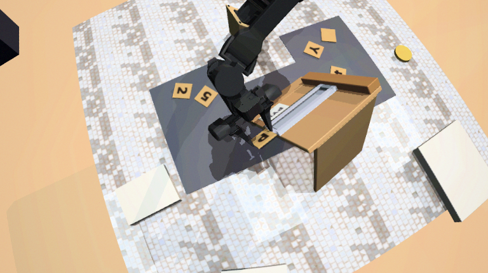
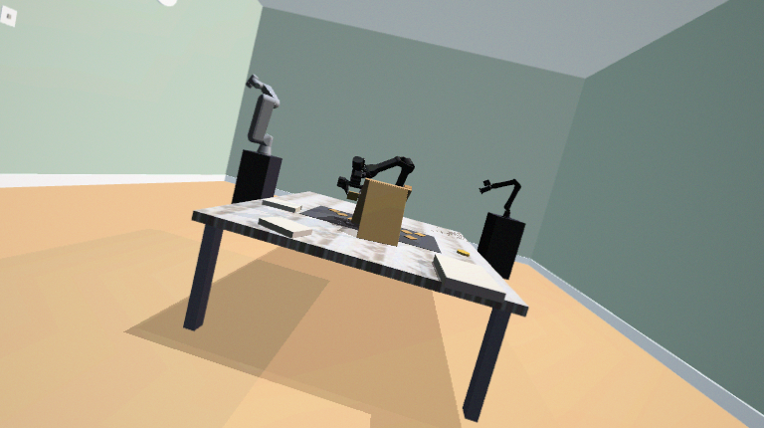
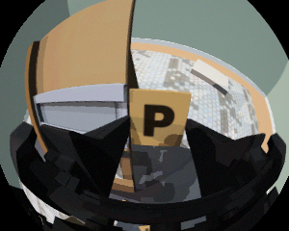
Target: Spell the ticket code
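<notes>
My gripper (image 1: 259, 131) (image 3: 159, 121) is shut on a tan tile marked P (image 1: 264, 137) (image 3: 159, 117). It holds the tile in the air just off the open lower-left end of the grey letter rail (image 1: 305, 105) (image 3: 81, 108), which runs along the slanted wooden board (image 1: 334, 115) (image 2: 383, 209) (image 3: 87, 52). A white ticket (image 1: 278, 110) lies on the board beside the rail, partly hidden by the fingers. Loose tiles lie on the dark mat (image 1: 187, 155): a 2 (image 1: 182, 91) and a 5 (image 1: 205, 95) to the left, a Y (image 1: 313, 49), a blank-faced one (image 1: 328, 35) and a half-hidden one (image 1: 337, 70) behind the board.
White slabs lie at the front left (image 1: 147, 194) and at the right edge (image 1: 457, 169) of the tiled counter. A yellow disc (image 1: 403, 53) lies at the far right. The board's tall side wall (image 1: 338, 159) stands in front of the rail.
</notes>
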Robot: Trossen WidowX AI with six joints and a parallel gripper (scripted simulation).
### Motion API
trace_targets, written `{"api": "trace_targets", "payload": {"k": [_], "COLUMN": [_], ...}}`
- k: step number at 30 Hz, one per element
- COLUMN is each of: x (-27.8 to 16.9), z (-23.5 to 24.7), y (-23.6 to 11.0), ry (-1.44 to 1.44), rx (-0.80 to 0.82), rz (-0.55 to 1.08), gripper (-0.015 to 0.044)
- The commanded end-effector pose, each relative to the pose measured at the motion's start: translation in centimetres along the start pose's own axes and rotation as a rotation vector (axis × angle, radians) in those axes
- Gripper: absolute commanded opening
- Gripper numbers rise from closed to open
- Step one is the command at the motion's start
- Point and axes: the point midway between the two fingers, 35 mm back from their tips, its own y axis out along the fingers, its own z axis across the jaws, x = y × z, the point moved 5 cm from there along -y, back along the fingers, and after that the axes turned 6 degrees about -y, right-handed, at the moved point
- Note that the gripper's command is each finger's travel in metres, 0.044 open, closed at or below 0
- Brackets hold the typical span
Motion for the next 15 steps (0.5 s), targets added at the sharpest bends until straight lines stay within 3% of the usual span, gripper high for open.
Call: {"api": "trace_targets", "payload": {"k": [1, 15], "x": [-0.07, 0.00], "z": [0.30, 0.99], "y": [-0.03, -0.02], "ry": [0.006, 0.006], "rx": [-0.005, -0.005], "rz": [0.002, 0.002], "gripper": [0.0000, 0.0000]}}
